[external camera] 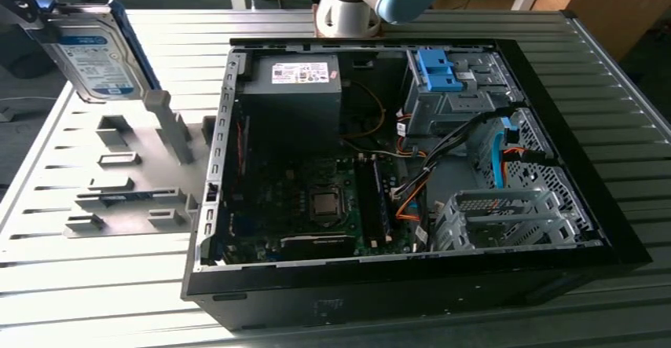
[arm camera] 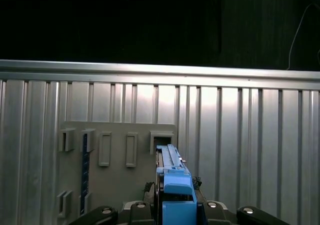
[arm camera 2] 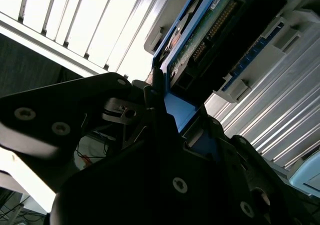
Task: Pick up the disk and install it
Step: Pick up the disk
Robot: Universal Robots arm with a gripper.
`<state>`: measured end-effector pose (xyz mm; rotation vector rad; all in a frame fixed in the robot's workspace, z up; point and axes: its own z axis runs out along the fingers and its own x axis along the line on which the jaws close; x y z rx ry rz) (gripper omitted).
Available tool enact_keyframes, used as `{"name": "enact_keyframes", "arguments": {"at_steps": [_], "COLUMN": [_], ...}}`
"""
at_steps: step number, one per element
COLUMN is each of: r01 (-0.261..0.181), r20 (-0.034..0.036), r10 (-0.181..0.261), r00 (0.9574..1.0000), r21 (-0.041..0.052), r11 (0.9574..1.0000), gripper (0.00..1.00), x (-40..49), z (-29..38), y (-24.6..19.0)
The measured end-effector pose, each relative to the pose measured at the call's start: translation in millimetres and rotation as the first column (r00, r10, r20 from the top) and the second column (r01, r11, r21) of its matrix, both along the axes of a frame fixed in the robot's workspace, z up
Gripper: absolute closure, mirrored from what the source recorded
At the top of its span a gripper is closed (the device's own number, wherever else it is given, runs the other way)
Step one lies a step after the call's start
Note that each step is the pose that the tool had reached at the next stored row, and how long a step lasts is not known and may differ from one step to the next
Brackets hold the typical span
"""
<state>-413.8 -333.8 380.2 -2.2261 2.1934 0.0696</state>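
1 step of the task looks done: the disk [external camera: 100,57] is off the table [external camera: 105,301] and held in the air at the exterior view's far left, above the grey fixture plate [external camera: 115,183] with its empty slots. The gripper [external camera: 30,6] is closed on the disk's blue carrier frame, gripping it at 1 end so that the drive hangs on edge with its white-and-blue label facing the camera. In the first wrist view the drive shows edge-on as a thin blue strip running away from the fingers [arm camera: 137,207] toward the plate below. In the second wrist view its circuit-board side sits close against the dark jaws.

The pick-up therefore reads as complete and the carry as the step in hand; the install is not yet done. The open computer case [external camera: 587,206] lies well apart from the disk, toward the exterior view's right. Inside it are a metal drive cage [external camera: 504,218], a bare blue bracket [external camera: 438,69] in the bay above, and loose cables [external camera: 493,155] between the 2. Seating the drive would likely call for squaring its carrier with a bay opening and keeping clear of those cables. Which bay is meant cannot be told.
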Motion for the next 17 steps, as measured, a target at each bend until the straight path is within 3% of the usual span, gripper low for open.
{"name": "enact_keyframes", "arguments": {"at_steps": [17], "r01": [0.000], "r20": [0.0001], "r10": [0.000], "r00": [1.0000], "r21": [0.0000], "r11": [1.0000], "gripper": [0.63], "x": [0.0], "z": [15.4], "y": [0.1]}}
